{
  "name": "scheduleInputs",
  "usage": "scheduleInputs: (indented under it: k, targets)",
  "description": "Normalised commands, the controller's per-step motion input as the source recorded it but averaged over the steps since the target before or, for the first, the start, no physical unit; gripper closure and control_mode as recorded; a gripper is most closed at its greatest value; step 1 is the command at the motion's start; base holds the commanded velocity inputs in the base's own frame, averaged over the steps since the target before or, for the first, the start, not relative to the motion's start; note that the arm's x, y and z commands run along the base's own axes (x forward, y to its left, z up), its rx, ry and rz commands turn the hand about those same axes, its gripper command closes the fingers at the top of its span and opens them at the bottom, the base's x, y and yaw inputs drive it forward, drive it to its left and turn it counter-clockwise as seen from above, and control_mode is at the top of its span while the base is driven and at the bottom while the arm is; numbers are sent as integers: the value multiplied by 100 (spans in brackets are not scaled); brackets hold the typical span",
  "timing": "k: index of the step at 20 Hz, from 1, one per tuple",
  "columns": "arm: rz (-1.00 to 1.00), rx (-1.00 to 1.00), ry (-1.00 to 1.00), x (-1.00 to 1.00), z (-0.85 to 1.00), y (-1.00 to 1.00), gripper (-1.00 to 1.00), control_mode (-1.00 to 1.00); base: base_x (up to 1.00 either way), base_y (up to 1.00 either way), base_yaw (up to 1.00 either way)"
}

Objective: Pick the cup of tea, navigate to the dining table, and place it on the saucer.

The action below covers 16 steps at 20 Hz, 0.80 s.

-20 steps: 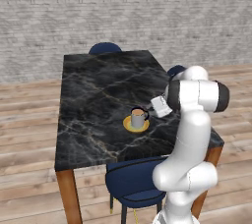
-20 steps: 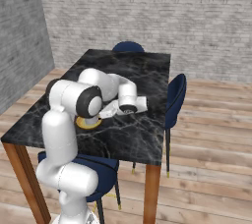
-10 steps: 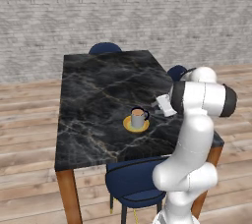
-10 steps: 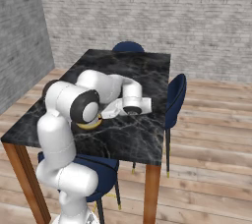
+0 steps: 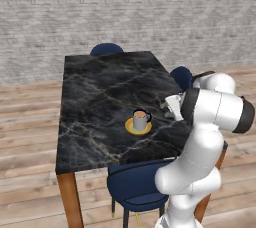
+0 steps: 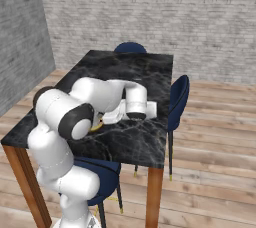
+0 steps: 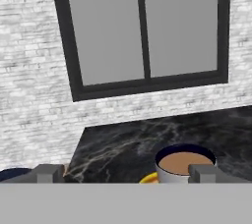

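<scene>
The cup of tea (image 5: 140, 120), full of brown liquid, stands on the saucer (image 5: 131, 129); the gripper (image 7: 125, 173) is spread wide, holding nothing.

Even, flat rendered light; soft shadows, slightly blurry.

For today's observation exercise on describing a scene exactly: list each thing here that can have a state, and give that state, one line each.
cup: upright, holding brown tea, standing on the saucer, not held.
saucer: flat on the table, cup on it.
claw: open, empty, drawn back beside the cup.
table: standing, carrying the saucer and cup.
near chair: pushed in under the table edge.
</scene>
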Motion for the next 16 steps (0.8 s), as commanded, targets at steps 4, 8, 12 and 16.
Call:
scheduleInputs:
  k: [4,8,12,16]
  targets:
    - [0,0,-8,-62,35,0,-100,-100,0,0,0]
    - [0,0,-9,-62,39,0,-100,-100,0,0,0]
    - [0,0,-7,-51,41,0,-100,-100,0,0,0]
    - [0,0,-5,-30,42,-1,-100,-100,0,0,0]
